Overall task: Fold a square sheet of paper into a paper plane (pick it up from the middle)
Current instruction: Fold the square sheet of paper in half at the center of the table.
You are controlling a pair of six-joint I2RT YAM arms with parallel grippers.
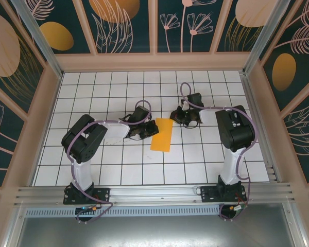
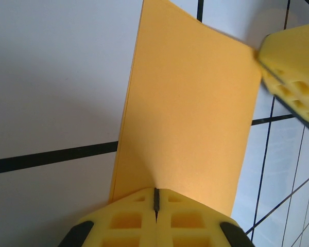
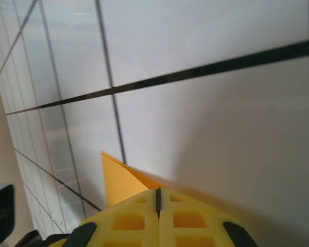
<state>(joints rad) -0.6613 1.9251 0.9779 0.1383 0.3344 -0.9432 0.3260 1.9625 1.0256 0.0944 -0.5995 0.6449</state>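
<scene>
White grid table (image 1: 118, 170), frame ctr: orange sheet of paper (image 1: 162, 135), folded to a rectangle. L gripper (image 1: 153, 129) pinches its left edge. R gripper (image 1: 174, 118) pinches the upper-right corner, jaws pressed tight.

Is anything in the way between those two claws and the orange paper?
Nothing visible. The left gripper, shut, already meets the paper at one edge, and the right gripper, also shut, sits at the opposite corner.
</scene>
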